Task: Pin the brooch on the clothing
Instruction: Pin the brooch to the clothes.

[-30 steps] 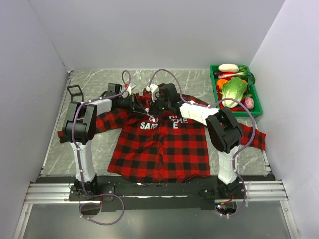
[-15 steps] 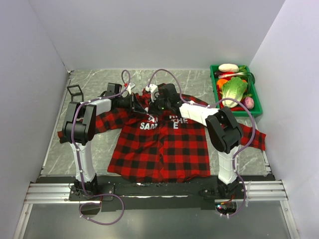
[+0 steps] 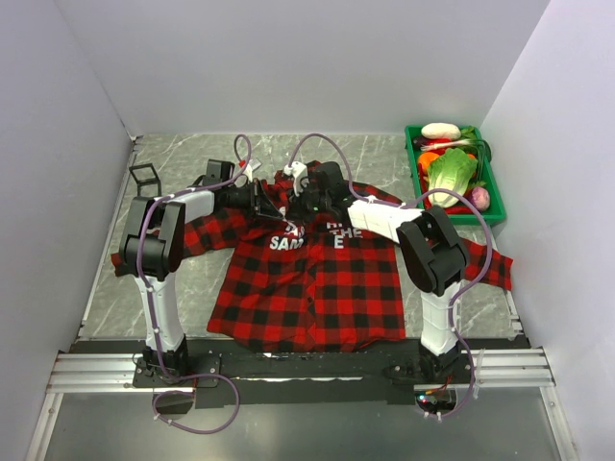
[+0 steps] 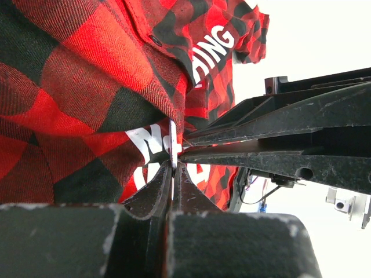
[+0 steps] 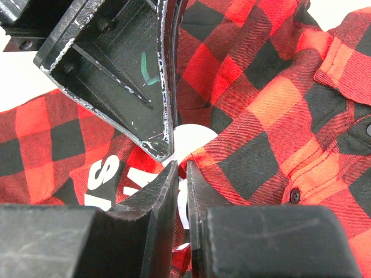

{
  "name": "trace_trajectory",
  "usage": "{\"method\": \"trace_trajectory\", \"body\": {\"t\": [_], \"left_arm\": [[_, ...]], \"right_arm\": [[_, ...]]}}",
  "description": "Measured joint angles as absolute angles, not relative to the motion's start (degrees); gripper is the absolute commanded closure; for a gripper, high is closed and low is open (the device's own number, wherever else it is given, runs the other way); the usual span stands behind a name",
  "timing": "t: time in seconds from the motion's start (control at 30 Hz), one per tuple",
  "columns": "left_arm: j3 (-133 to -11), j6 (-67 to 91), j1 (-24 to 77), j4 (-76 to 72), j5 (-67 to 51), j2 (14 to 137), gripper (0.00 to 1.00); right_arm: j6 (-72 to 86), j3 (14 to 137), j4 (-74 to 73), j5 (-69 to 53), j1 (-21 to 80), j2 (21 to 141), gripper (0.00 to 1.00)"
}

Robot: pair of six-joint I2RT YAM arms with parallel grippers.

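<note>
The clothing [image 3: 317,279], a red-and-black plaid shirt with white letters, lies flat on the table. Both grippers meet at its chest, just below the collar. My left gripper [image 3: 272,202] [image 4: 173,165] is shut on the brooch [image 4: 173,139], a thin pale disc seen edge-on in the left wrist view. The right wrist view shows the brooch [image 5: 197,138] face-on behind a raised fold of the clothing [image 5: 261,116]. My right gripper [image 3: 300,206] [image 5: 181,165] is pinched nearly together on that fold's edge, beside the brooch. The left fingers [image 5: 127,75] come in from the side.
A green tray [image 3: 413,165] of toy vegetables stands at the back right. A small black wire-frame cube [image 3: 144,176] sits at the back left. The shirt's sleeves reach out towards both side walls.
The right jaws have narrowed slightly on the fold. Both arms stay almost where they were.
</note>
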State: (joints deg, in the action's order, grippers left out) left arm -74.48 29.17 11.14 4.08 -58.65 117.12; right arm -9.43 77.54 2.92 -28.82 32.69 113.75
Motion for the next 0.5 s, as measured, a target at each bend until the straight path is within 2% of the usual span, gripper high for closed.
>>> {"method": "trace_trajectory", "body": {"t": [0.1,0.3,0.5], "left_arm": [[-74.5,29.1,11.1,4.1,-58.7,117.1,0.99],[-74.5,28.7,11.2,4.2,-58.7,117.0,0.99],[-74.5,28.0,11.2,4.4,-58.7,117.0,0.99]], "right_arm": [[-9.2,77.5,3.0,-29.1,32.6,113.8,0.82],[-8.9,77.5,3.0,-29.2,32.4,113.8,0.94],[-8.9,77.5,3.0,-29.5,32.2,113.8,0.97]]}}
